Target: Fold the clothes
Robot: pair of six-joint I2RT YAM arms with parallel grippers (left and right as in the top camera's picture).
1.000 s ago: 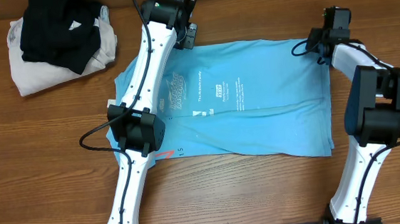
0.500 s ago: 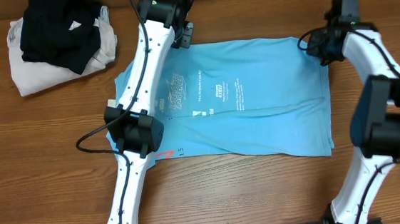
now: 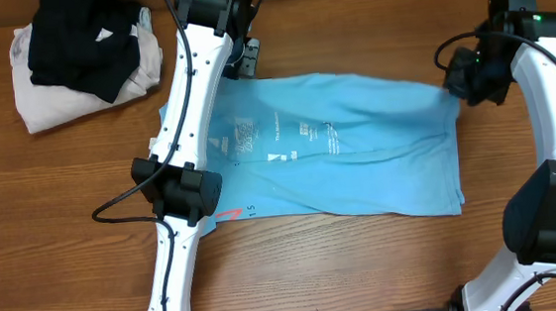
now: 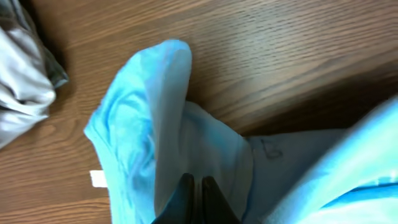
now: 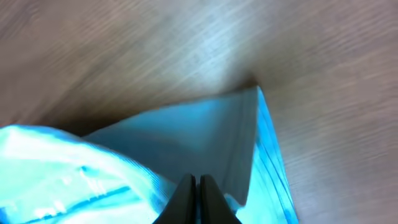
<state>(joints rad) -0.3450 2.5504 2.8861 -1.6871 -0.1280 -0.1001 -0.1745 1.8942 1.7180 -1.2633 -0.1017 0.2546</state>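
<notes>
The sky-blue T-shirt (image 3: 357,154) lies spread across the middle of the wooden table, white print near its left part. My left gripper (image 3: 243,61) is shut on the shirt's far left corner and holds it lifted; in the left wrist view the fabric (image 4: 149,118) drapes over the closed fingers (image 4: 198,193), with a white tag (image 4: 97,179) at the edge. My right gripper (image 3: 463,81) is shut on the far right corner; in the right wrist view the cloth (image 5: 205,137) hangs from the closed fingers (image 5: 194,190). The far edge is raised and pulled forward.
A pile with a black garment (image 3: 80,42) on a cream garment (image 3: 54,94) sits at the far left corner of the table. A grey-cream edge of it shows in the left wrist view (image 4: 22,93). Bare wood (image 3: 366,268) lies in front of the shirt.
Both grippers have lifted the shirt's far corners; the far edge has risen and shifted toward the front. The right arm moved up and toward the front, the left arm slightly left.
</notes>
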